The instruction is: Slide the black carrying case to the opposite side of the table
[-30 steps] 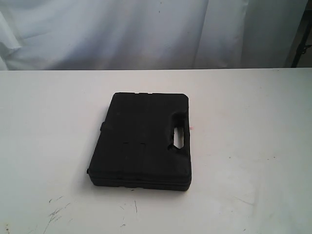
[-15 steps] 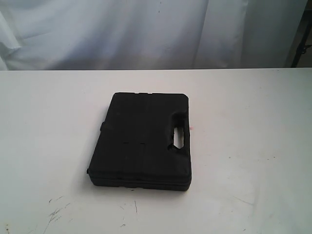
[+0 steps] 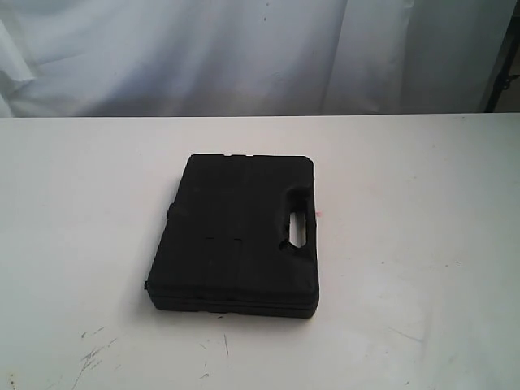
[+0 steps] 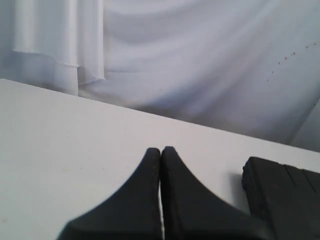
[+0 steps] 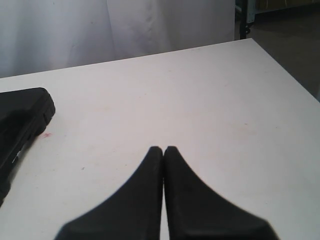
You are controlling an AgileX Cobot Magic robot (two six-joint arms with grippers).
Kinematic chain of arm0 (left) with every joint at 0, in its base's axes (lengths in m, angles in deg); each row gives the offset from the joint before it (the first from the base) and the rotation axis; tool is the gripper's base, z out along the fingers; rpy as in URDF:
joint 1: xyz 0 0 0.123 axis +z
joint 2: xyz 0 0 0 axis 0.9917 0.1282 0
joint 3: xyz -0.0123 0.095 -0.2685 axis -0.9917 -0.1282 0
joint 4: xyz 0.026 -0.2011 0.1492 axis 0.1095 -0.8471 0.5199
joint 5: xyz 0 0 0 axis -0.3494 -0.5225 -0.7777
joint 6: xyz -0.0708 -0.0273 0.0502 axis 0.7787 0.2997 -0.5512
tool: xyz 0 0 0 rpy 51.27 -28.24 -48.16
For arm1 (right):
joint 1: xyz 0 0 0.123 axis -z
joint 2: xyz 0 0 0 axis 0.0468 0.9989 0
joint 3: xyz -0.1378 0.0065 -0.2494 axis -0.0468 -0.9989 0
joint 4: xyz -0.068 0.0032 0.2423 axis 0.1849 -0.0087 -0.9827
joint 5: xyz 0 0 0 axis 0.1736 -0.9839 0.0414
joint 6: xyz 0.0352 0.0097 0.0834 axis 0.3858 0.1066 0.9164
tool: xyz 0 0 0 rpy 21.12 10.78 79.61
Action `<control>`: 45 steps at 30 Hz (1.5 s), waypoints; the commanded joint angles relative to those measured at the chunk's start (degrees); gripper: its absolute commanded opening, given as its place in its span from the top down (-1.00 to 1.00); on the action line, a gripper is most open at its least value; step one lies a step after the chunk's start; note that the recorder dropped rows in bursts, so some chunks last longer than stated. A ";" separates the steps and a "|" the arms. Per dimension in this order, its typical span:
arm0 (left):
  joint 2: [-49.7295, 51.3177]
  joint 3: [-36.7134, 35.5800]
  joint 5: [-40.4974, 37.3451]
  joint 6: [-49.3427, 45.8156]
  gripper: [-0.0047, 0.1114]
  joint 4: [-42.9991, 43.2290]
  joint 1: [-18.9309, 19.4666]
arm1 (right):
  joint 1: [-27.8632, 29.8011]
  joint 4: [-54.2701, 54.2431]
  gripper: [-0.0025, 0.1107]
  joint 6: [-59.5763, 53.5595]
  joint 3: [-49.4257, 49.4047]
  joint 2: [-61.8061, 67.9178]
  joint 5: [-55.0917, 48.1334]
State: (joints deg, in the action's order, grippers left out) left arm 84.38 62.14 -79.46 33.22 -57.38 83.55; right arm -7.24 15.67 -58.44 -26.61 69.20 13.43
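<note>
The black carrying case point(image 3: 236, 236) lies flat on the white tabletop point(image 3: 422, 203), between the two tools and touching neither. The left tool point(image 4: 160, 150) is pressed together, holding nothing. The right tool point(image 5: 163, 149) is pressed together too, empty.

The middle of the table point(image 3: 422, 203) is taken up by the black carrying case point(image 3: 236, 236), laid flat. Bare tabletop is left around it, widest at 3 and 9 o'clock. At 12 o'clock, past the far edge, the way is closed by a white curtain point(image 3: 244, 57).
</note>
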 commanded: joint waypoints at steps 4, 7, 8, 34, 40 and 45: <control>-2.57 -5.69 1.34 -11.11 0.92 -7.87 -1.47 | 0.18 -0.33 0.96 0.12 -0.22 -0.36 0.35; -3.74 -8.18 1.34 -11.11 0.92 -6.74 -1.47 | 0.18 -0.33 0.96 0.12 -0.22 -0.36 0.35; -4.17 -8.93 1.34 -11.11 0.92 -6.22 -1.47 | 0.18 -0.33 0.96 0.12 -0.22 -0.36 0.35; -6.22 -10.32 0.20 -12.90 0.92 -6.31 -1.47 | 0.18 -0.33 0.96 0.12 -0.22 -0.36 0.35; -6.22 -10.32 0.20 -13.06 0.92 -6.31 -1.47 | 0.18 -0.33 0.96 0.12 -0.22 -0.36 0.35; -6.22 -10.32 0.20 -13.06 0.92 -6.31 -1.47 | 0.18 -0.33 0.96 0.12 -0.22 -0.36 0.35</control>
State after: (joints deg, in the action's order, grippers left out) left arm 78.37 52.11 -79.63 20.42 -63.67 82.35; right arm -7.24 15.67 -58.44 -26.61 69.20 13.43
